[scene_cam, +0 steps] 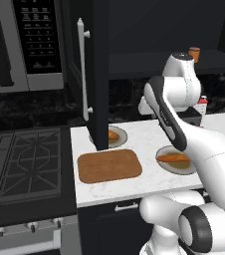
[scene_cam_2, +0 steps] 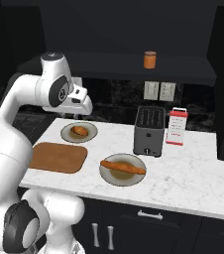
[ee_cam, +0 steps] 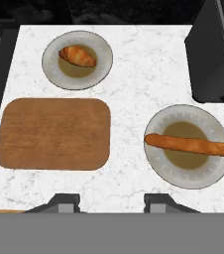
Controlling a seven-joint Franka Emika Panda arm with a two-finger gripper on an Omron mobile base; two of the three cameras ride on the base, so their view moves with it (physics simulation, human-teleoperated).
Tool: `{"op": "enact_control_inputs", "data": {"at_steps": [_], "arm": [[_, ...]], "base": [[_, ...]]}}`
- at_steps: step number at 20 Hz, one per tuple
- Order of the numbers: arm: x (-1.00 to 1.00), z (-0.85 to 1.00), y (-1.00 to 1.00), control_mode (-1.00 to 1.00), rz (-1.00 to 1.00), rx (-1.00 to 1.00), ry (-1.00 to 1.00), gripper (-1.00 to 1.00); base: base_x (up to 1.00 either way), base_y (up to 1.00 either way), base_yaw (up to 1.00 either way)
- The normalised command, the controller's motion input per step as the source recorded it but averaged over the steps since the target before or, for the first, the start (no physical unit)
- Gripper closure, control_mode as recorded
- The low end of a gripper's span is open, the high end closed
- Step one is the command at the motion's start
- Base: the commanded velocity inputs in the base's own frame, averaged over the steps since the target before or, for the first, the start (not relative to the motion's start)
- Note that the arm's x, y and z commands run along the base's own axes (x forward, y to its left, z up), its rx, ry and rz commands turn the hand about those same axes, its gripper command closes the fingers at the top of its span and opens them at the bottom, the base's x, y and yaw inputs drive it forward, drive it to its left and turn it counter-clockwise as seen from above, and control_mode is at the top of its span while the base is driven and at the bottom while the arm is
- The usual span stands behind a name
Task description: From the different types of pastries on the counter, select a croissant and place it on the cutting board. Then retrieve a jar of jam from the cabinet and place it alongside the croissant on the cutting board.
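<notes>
Surveying the desk (ee_cam: 148, 59) from above, we list what stands on it and how far the job has got.

Board (ee_cam: 53, 133): bare brown wooden rectangle at the near left of the desk; nothing placed on it yet.

Croissant (ee_cam: 78, 55): lying on a round grey plate (ee_cam: 52, 69) just beyond the board, toward the far left. Its long axis runs across the plate at a slant, one tip toward the far left, the other toward the near right; the ridged back faces up.

Long pastry (ee_cam: 189, 144): lying on a second plate (ee_cam: 156, 161) to the right of the board, stretched left to right. Not the item we want.

Toaster (scene_cam_2: 149, 130): dark, at the far right of the second plate.

Jar (scene_cam_2: 150, 59): orange-brown, upright on a high dark shelf (scene_cam_2: 193, 74) in the open cabinet, well above the desk.

Gripper (ee_cam: 111, 202): jaws open, holding nothing, poised high over the near edge of the desk, well apart from the croissant.

Status, as we judge it: neither step done. Croissant to be fetched and set on the board, then the jar brought down beside it.
</notes>
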Motion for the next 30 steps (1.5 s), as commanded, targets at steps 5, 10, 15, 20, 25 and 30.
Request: {"op": "enact_control_inputs", "data": {"at_steps": [5, 10, 15, 20, 25, 30], "arm": [[0.03, -0.22, 0.00, -1.00, 0.07, -0.03, -0.02, -1.00], [0.21, -0.33, -0.01, -1.00, 0.18, -0.01, -0.06, -1.00], [0.45, -0.43, 0.06, -1.00, 0.28, -0.07, -0.02, -1.00], [0.26, -0.41, 0.15, -1.00, 0.22, -0.08, -0.02, -1.00], [0.49, -0.25, 0.26, -1.00, 0.15, 0.00, -0.19, -1.00], [0.27, -0.30, 0.31, -1.00, 0.16, 0.00, -0.17, -1.00]], "base": [[0.00, 0.00, 0.00], [0.00, 0.00, 0.00], [0.00, 0.00, 0.00], [0.00, 0.00, 0.00], [0.00, 0.00, 0.00], [0.00, 0.00, 0.00]]}}
